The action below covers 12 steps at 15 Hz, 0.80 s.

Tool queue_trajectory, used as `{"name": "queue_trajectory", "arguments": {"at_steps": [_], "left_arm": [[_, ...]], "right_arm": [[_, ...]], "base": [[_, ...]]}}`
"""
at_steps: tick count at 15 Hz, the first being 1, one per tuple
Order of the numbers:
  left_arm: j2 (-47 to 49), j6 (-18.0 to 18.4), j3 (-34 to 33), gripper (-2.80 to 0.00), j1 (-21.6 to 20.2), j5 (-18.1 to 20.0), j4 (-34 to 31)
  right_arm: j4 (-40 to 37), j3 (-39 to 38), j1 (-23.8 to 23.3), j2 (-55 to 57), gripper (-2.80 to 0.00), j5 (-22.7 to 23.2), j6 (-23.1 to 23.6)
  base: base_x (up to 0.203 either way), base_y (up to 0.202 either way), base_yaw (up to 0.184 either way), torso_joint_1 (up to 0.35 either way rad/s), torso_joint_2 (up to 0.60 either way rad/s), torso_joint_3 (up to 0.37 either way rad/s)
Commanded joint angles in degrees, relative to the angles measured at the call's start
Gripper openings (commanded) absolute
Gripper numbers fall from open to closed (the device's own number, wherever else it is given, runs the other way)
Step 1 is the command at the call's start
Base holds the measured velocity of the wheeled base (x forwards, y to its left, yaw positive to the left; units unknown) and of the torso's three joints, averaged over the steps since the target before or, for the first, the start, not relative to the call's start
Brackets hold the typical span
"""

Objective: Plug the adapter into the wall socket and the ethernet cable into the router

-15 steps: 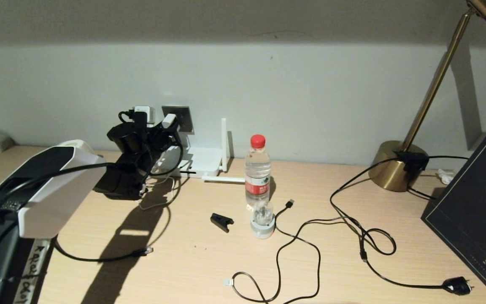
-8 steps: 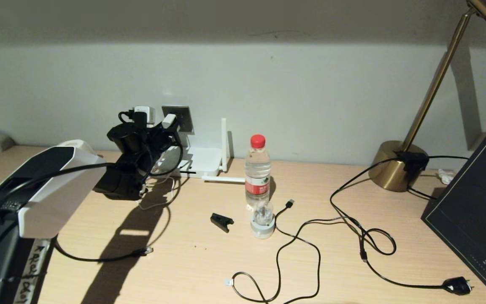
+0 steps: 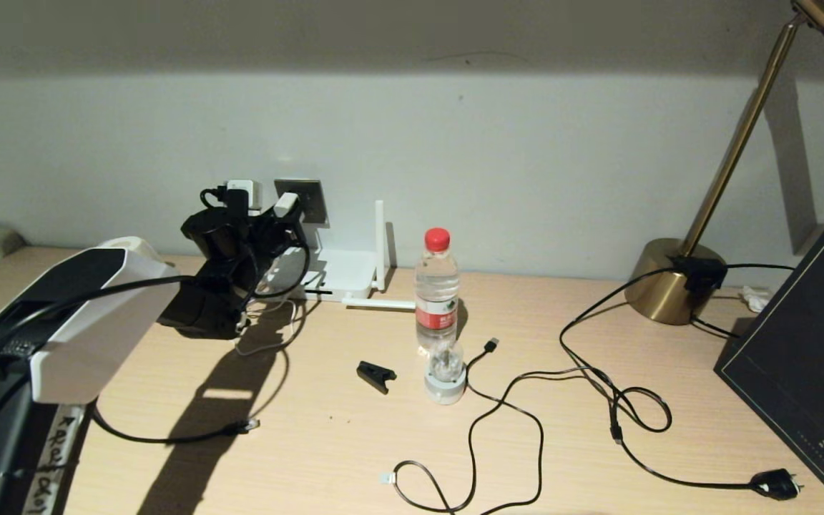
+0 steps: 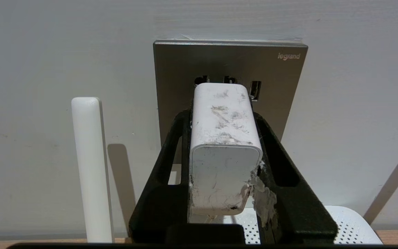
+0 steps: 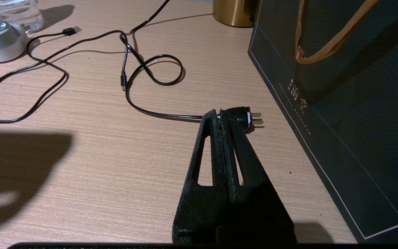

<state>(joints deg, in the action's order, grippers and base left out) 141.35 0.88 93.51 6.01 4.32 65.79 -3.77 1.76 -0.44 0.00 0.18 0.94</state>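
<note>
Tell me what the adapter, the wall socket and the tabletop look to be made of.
Adapter: white plastic, matt, scuffed grey.
Wall socket: probably brushed metal, grey with a satin sheen; could be coated plastic.
Tabletop: wood or wood-look laminate, pale with fine straight grain.

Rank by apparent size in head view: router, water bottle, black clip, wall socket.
1. Water bottle, though nearer the camera than the router.
2. Router, partly hidden by the left arm, so unsure against the bottle.
3. Wall socket, partly hidden.
4. Black clip.
</note>
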Motion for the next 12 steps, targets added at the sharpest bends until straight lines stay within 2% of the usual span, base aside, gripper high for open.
{"name": "queue_trajectory", "arguments": {"at_steps": [1,12], "left_arm": [[-0.29,0.0,0.0,-2.8,-0.38,0.07,0.39],[-0.12,0.0,0.27,-2.8,-0.56,0.29,0.3]], "right_arm": [[-0.01,0.0,0.0,0.0,-2.8,0.0,0.03],[-0.01,0.0,0.0,0.08,-2.8,0.0,0.03]], "base": [[0.0,0.0,0.0,0.0,0.0,0.0],[0.0,0.0,0.0,0.0,0.0,0.0]]}}
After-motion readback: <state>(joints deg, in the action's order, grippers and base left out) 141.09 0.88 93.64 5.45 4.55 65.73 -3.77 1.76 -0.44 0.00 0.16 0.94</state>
